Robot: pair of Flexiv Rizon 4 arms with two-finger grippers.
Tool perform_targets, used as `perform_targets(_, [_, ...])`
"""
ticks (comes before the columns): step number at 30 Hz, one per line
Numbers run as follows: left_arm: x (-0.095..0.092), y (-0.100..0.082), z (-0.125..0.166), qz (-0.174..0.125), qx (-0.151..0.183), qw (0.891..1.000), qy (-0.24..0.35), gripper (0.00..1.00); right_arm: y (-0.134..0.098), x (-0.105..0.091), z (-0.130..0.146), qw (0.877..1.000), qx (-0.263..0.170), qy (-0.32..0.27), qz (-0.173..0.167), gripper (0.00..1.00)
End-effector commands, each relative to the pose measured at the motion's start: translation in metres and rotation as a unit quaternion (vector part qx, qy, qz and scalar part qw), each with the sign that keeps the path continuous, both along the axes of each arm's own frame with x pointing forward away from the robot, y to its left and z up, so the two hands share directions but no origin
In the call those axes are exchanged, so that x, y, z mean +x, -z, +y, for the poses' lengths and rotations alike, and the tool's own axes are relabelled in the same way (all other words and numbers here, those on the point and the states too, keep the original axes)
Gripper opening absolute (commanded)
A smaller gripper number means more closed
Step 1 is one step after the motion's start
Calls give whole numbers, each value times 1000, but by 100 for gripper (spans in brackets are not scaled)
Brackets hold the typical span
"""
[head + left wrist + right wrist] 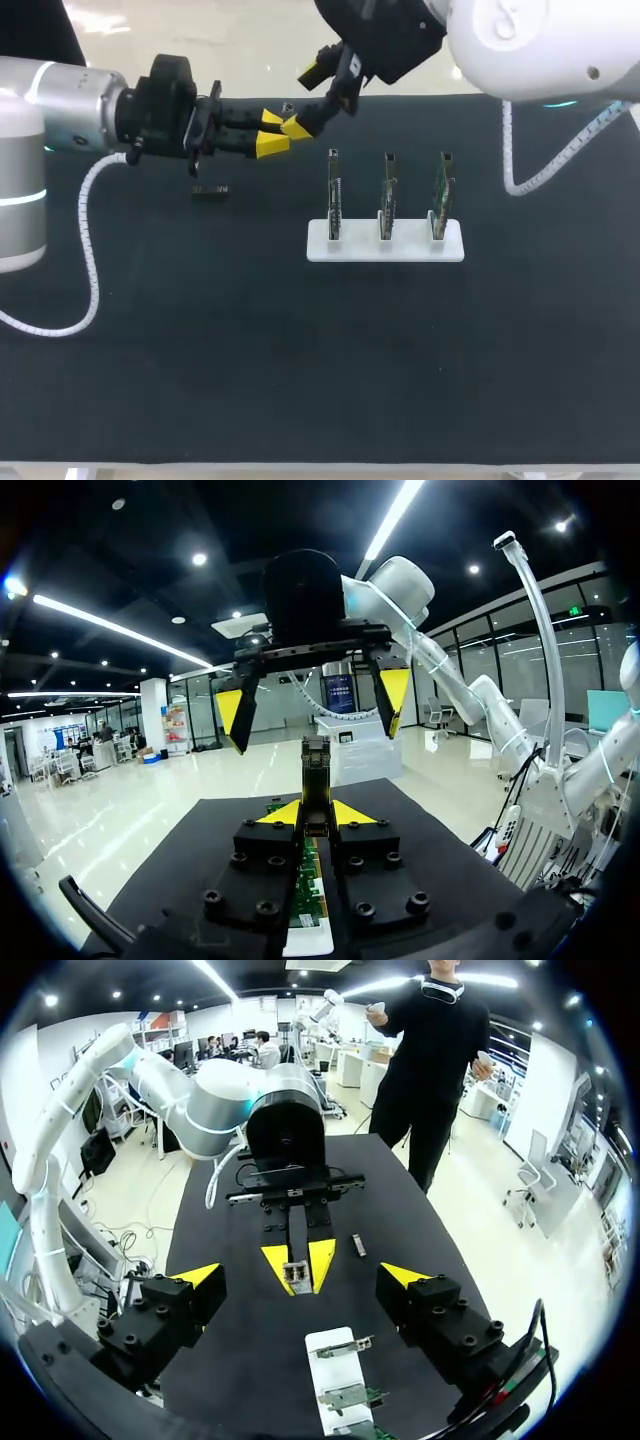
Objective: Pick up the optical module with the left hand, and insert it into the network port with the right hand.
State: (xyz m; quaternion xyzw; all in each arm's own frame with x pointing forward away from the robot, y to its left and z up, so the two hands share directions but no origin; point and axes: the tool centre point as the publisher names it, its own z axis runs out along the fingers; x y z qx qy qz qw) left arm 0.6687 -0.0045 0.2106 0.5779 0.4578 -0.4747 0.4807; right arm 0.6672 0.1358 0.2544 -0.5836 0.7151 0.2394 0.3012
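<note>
My left gripper hangs above the table's back left, shut on a small dark optical module that sticks out past its yellow tips. My right gripper faces it from just ahead, wide open, one fingertip on each side of the module's free end and not touching it. In the right wrist view the module sits between the left gripper's yellow tips, ahead of my own open gripper. The network ports are on three upright circuit boards in a white rack.
A second small dark module lies on the black table below the left gripper, also seen as the loose module in the right wrist view. The rack stands under the right gripper. A white cable hangs from the left arm.
</note>
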Motion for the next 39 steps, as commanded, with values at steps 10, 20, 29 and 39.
perform_targets(10, [1, 0, 0, 0, 0, 1000, 0, 0, 4, -5, 11, 1000, -1, 6, -7, 67])
perform_targets(20, [1, 0, 0, 0, 0, 1000, 0, 0, 3, -5, 10, 1000, -4, 4, -6, 50])
perform_targets(29, [1, 0, 0, 0, 0, 1000, 0, 0, 4, -1, 11, 1000, -9, 4, -10, 46])
perform_targets(39, [1, 0, 0, 0, 0, 1000, 0, 0, 4, -1, 14, 1000, -10, 4, -11, 41])
